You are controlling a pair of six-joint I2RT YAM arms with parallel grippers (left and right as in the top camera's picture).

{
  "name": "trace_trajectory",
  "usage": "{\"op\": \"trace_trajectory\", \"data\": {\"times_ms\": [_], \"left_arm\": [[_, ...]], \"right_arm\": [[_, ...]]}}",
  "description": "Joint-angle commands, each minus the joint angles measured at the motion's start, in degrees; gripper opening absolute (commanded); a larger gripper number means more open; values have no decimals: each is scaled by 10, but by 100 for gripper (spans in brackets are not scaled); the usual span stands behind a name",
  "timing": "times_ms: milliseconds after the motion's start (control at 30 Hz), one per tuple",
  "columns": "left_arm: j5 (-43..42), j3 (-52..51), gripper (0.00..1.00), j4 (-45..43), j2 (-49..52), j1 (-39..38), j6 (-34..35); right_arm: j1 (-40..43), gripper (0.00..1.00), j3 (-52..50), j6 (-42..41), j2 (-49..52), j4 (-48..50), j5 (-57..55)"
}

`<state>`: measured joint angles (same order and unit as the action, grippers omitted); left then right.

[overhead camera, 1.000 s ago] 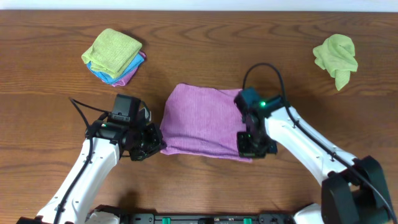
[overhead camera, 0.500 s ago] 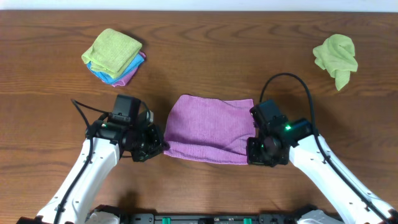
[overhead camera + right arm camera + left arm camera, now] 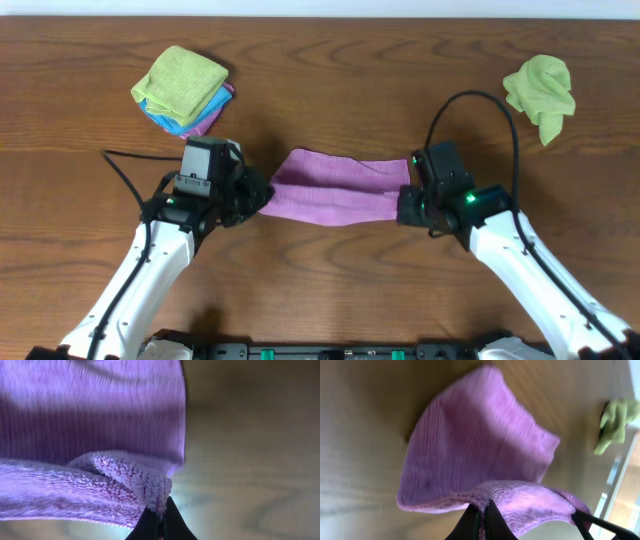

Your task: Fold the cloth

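Left gripper point(image 3: 257, 196): clamped tight on the left corner of the purple cloth point(image 3: 335, 188). Right gripper point(image 3: 408, 202): pinched closed on the cloth's right corner. The cloth spans between them as a narrow band at mid-worktop point(image 3: 330, 290), its held edge raised and the rest drooping below. A stack of folded cloths point(image 3: 182, 88) lies at far left and a crumpled green cloth point(image 3: 540, 90) at far right, both well apart from the purple cloth.

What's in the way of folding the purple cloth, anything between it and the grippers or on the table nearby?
Nothing visible. The left gripper and right gripper are shut on the ends of the purple cloth. The folded cloth stack and the crumpled green cloth lie toward the far corners of the table, well apart from it.
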<state>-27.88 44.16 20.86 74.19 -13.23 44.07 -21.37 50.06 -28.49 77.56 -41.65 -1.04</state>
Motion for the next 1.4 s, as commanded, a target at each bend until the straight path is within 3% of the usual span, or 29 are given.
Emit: {"op": "trace_trajectory", "data": {"times_ms": [0,367,800,1367], "left_arm": [[45,7,6,-29,28,0,18],[63,7,6,-214,145,0,55],[71,7,6,-289,209,-2,74],[117,7,6,-336,261,-22,74]], "right_arm": [[19,1,-2,28,36,26,-22],[37,1,-2,51,110,137,-50],[38,1,-2,76,144,231,-78],[38,2,-2,81,191,263,-113]]}}
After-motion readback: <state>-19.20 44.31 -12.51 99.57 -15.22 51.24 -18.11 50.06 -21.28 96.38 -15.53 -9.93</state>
